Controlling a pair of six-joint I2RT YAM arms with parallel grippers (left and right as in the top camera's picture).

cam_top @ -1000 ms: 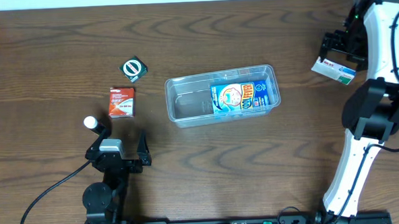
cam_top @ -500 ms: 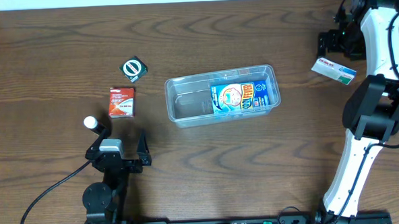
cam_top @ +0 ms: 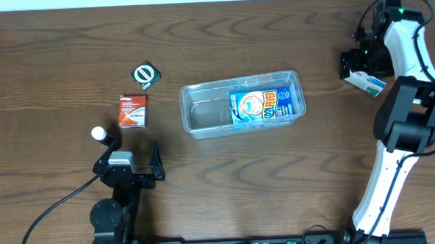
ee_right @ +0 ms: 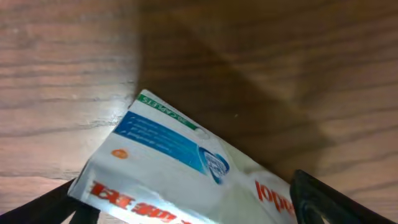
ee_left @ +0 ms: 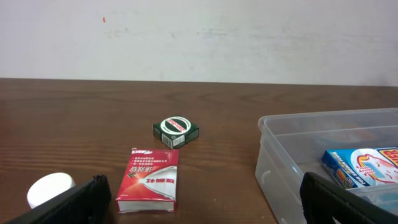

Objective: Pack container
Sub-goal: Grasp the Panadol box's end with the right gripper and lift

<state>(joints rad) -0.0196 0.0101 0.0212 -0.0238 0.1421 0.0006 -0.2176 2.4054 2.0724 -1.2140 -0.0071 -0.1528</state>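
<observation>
Container [cam_top: 202, 111] sits mid-surface, long side running left-right, open top up; from the left wrist cam its near corner [ee_left: 292, 149] is well right of ctr. One blue packet [cam_top: 264, 105] already lies flat in its right half, left half bare. Judgement: the tub is thin clear plastic, so prob. light, a bit flexy at the walls, slick. It could skid if a packet is dropped in hard or a finger nudges the rim. If it must be shifted, pinch the rim at a short end, not the long wall, which would bow. Right gripper [cam_top: 355, 63] is at the far right, well apart from the tub, low over a white-blue box [cam_top: 368, 81]. Wrist cam shows the box [ee_right: 180, 162] lying flat on the surface w/ the fingers [ee_right: 314, 199] spread to either side, not closed on it. Box looks like light card, stiff enough but crushable, so take it across the narrow width w/ mild squeeze. Left gripper [cam_top: 130, 149] is parked near the front edge, jaws apart, holding nothing. Still loose on the left: red box [cam_top: 132, 111], green tin [cam_top: 145, 74], white cap [cam_top: 98, 132]. All small, light, easy picks; the round ones may roll or slip.
</observation>
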